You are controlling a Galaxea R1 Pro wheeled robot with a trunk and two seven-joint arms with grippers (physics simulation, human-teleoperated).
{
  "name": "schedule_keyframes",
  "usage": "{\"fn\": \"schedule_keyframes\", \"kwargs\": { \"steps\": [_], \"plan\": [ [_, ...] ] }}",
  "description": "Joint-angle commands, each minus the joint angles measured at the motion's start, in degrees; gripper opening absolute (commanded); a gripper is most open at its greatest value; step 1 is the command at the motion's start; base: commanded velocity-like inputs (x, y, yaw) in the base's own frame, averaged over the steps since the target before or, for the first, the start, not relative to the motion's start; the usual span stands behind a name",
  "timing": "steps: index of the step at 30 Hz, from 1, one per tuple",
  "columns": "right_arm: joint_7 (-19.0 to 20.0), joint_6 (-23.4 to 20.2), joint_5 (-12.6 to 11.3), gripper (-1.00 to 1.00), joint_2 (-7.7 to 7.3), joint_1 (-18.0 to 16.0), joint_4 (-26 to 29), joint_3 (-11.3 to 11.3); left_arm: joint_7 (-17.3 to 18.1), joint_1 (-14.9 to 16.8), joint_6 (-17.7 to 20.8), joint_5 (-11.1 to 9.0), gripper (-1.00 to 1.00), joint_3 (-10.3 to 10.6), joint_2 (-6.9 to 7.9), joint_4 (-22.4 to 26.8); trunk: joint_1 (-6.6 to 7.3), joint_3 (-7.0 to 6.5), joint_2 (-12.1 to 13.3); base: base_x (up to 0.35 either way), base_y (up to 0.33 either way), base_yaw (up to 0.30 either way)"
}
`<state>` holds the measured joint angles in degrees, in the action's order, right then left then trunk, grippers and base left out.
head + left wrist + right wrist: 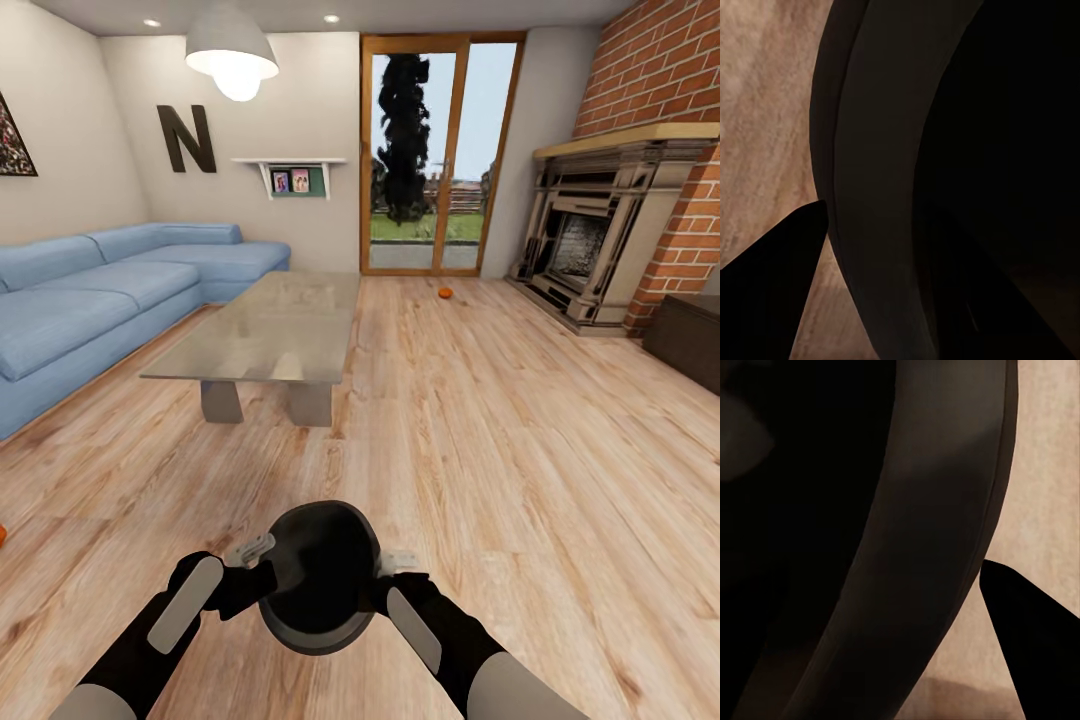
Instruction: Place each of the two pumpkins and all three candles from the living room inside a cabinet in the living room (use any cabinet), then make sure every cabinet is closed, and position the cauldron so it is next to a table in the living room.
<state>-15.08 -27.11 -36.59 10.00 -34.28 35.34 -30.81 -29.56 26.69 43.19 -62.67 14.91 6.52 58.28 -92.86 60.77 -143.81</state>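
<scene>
you're holding the cauldron [318, 578] between both arms, low in front of you over the wooden floor [520, 450]. it's a dark, round pot with its opening facing up toward your head camera. your left gripper [252, 553] sits at the cauldron's left rim and your right gripper [393, 565] at its right rim. in the left wrist view the cauldron's rim [881, 187] runs right across the jaws, with one dark finger [769, 289] on the outside of the wall, so the jaws look to be pinching the rim. the right wrist view is the same: the rim [937, 555] crosses close in, with one finger [1035, 652] outside the wall.

ahead and a little to your left stands the table [270, 335], a low grey glossy worktop on short legs, with bare floor between it and the cauldron. a blue sofa [90, 300] runs along the table's far-left side. one pumpkin [446, 293] lies on the floor well beyond the table's far-right corner, near the glass door [440, 155]. an orange sliver [2, 535] shows at the left edge of the head view; you can't tell what it is. the fireplace [600, 230] is on the right wall, and a dark cabinet [690, 340] corner shows beside it.
</scene>
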Motion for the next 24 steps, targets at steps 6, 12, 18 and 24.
{"fn": "schedule_keyframes", "kwargs": {
  "steps": [6, 12, 18, 24],
  "plan": [
    [-0.4, 0.0, -1.2, -1.00, 0.00, -0.1, 0.3, -0.1, -0.8, 0.0, 0.1, 1.4, -1.00, 2.3, 0.08, 0.1, 0.02, 0.04, 0.0, 0.000, 0.000, 0.000],
    [-0.4, 0.1, -1.2, -1.00, 0.00, -0.1, 0.3, -0.1, -0.7, 0.0, 0.1, 1.4, -1.00, 2.2, 0.21, 0.1, 0.02, 0.04, 0.0, 0.000, 0.000, 0.000],
    [-0.4, 0.1, -1.2, -1.00, 0.00, -0.1, 0.3, -0.1, -0.7, 0.0, 0.0, 1.4, -1.00, 2.2, 0.24, 0.1, 0.02, 0.04, 0.0, 0.000, 0.000, 0.000],
    [-0.4, 0.1, -1.2, -1.00, 0.00, -0.1, 0.3, -0.1, -0.7, 0.0, 0.1, 1.4, -1.00, 2.2, 0.25, 0.1, 0.07, -0.40, 0.0, 0.000, 0.000, 0.000]
  ]
}}
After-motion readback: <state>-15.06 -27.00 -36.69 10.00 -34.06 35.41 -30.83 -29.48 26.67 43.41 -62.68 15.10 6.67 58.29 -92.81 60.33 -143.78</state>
